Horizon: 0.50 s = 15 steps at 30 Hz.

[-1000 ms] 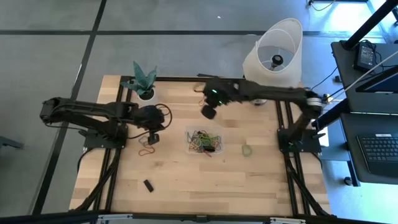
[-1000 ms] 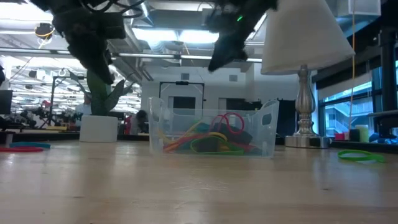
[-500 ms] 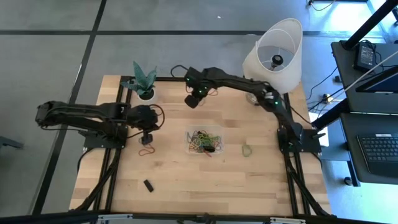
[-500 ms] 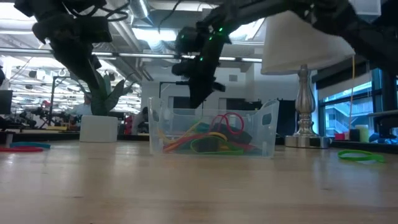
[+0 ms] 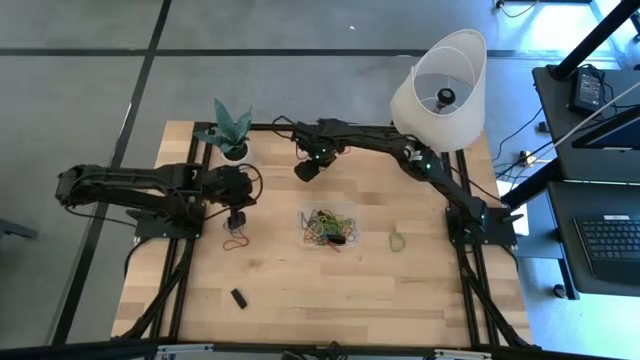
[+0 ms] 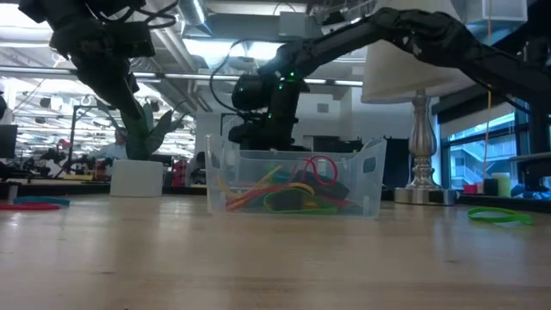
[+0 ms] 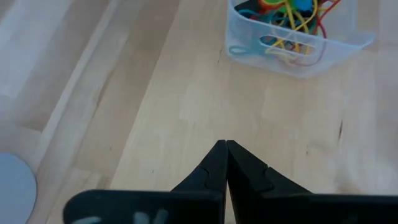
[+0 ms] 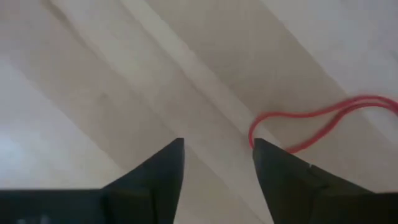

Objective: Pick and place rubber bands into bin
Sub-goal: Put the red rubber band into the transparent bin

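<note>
Right now the bin [image 5: 326, 228] sits near the middle of the wooden table [image 5: 300, 300], a clear tray holding a tangle of rubber bands [image 5: 330, 226] in red, yellow, green and black; from table height the same tangle shows through its see-through wall [image 6: 293, 191]. More bands lie loose on the wood: a red band [image 5: 235, 241] left of the bin, a green band [image 5: 397, 240] to its right, and a small dark object [image 5: 239, 297] nearer the front edge on the left side.

The right gripper [image 5: 307, 169] reaches out over the far part of the table, beyond the bin and right of the plant pot [image 5: 233, 150]; its fingers [image 8: 163, 168] stand spread apart with nothing between them; just past one fingertip, a red loop [image 8: 311, 127] lies on the wood, and whether the tip touches it cannot be told.

The left gripper [image 5: 238, 215] hangs to the left of the bin, just on the far side of the loose red band; its fingers [image 7: 214, 165] are pressed together tip to tip and hold nothing; beyond them its wrist view shows the bin [image 7: 292, 59] with its coloured bands, well apart from the tips.

A white lamp [image 5: 445, 80] stands at the table's far right corner.
</note>
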{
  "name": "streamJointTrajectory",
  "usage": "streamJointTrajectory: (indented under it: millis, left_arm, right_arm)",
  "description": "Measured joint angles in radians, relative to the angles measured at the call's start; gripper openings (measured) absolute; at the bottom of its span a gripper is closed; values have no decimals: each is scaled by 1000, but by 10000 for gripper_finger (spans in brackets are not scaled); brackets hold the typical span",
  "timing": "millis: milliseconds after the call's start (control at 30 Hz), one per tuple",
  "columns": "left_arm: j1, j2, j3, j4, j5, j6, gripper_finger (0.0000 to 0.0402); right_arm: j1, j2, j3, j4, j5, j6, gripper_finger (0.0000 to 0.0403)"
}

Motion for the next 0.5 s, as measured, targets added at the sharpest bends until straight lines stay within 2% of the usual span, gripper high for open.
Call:
streamJointTrajectory:
  millis: [100,300,400,500]
  left_arm:
    - [11,1,0,1,0,1,3]
    - [11,1,0,0,0,1,3]
    - [11,1,0,0,1,1,3]
    - [11,1,0,0,1,1,3]
  right_arm:
    - [-5,25,-1,-2,1,1,205]
    - [-10,36,-1,-12,88,-11,202]
    - [-15,36,-1,-27,87,-105,184]
    - [-16,36,-1,-72,94,-278,155]
